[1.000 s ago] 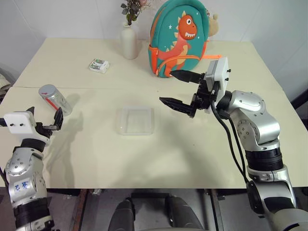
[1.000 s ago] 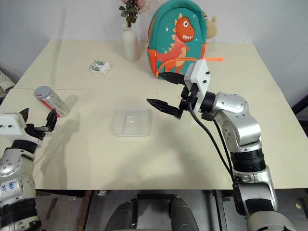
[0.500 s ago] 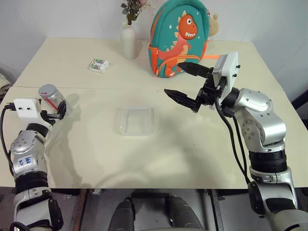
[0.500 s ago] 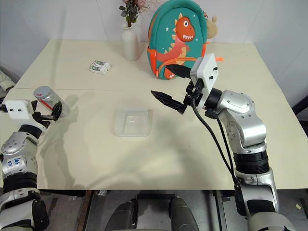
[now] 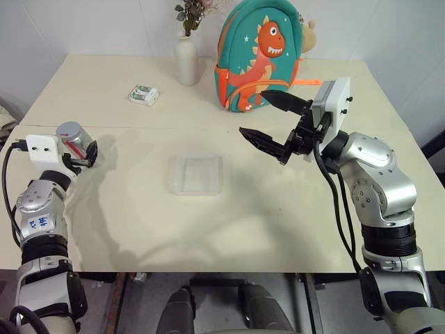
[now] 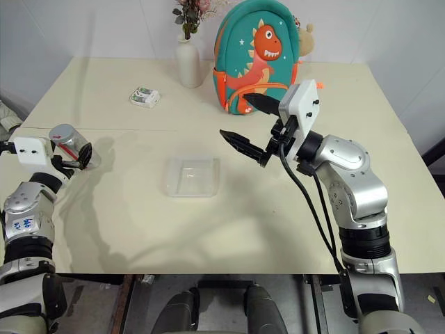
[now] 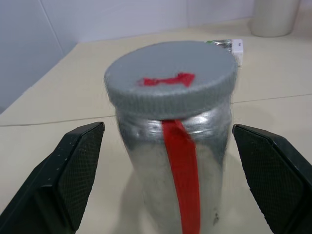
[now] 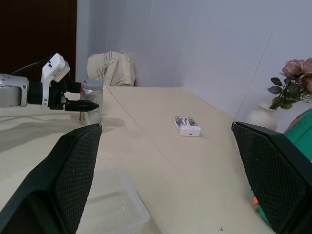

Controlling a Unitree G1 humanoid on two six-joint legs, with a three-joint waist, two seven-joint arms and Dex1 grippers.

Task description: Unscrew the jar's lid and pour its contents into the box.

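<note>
My left jaws (image 7: 163, 195) stood wide open around the jar (image 5: 74, 138) at mid-left, gripping nothing; right jaws (image 5: 268, 120) open, empty. Closing off-centre could topple it.

Bright, even indoor light from above. Soft diffuse shadows under both arms on cream table (image 5: 278, 209). Head views sharp, no glare. Left wrist view: jar (image 7: 173, 161) slightly soft, silver side faintly shiny, background blurred. Right wrist view: near fingers fairly sharp.
</note>
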